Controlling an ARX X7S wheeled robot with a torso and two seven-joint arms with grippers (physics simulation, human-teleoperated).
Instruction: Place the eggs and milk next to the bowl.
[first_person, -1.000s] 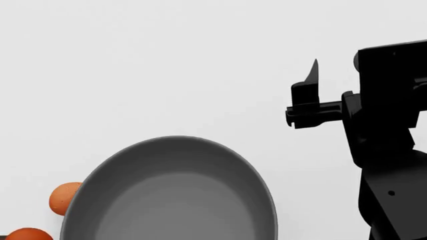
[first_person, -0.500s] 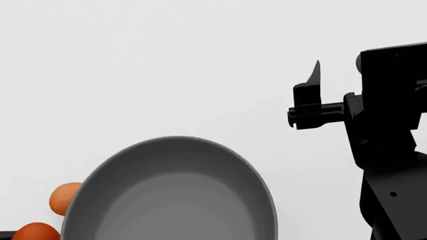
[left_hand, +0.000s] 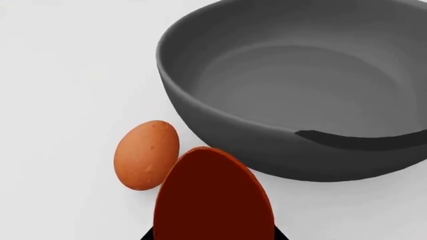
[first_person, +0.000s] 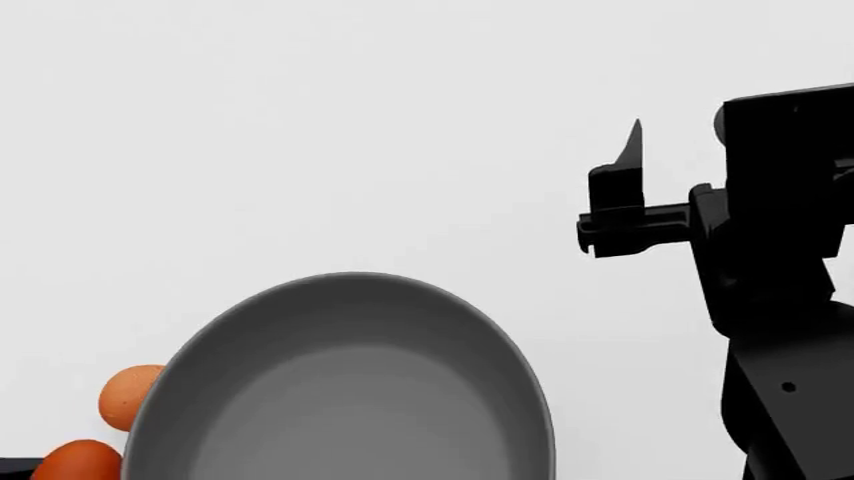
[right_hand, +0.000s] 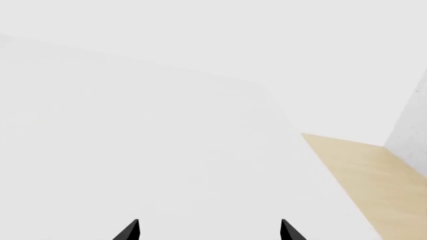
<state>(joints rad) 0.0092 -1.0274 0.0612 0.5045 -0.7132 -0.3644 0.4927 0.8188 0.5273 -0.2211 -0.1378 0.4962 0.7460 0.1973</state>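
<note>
White surface (first_person: 334, 130), grey bowl (first_person: 347, 400) seen near the front edge.
One egg (left_hand: 146, 155) lies just beside bowl; second egg (left_hand: 213, 197) is gripped in left claw; right claw (right_hand: 208, 231) is spread, empty.

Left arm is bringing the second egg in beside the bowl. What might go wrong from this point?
The dark orange-brown egg filling the left wrist view sits almost against the lighter orange egg lying on the white table; setting it down may knock that one into a roll. It is also close to the large grey bowl wall, so the left pincer could bump the bowl on release. The milk appears in no view, and the right pincer hangs open, empty.
</note>
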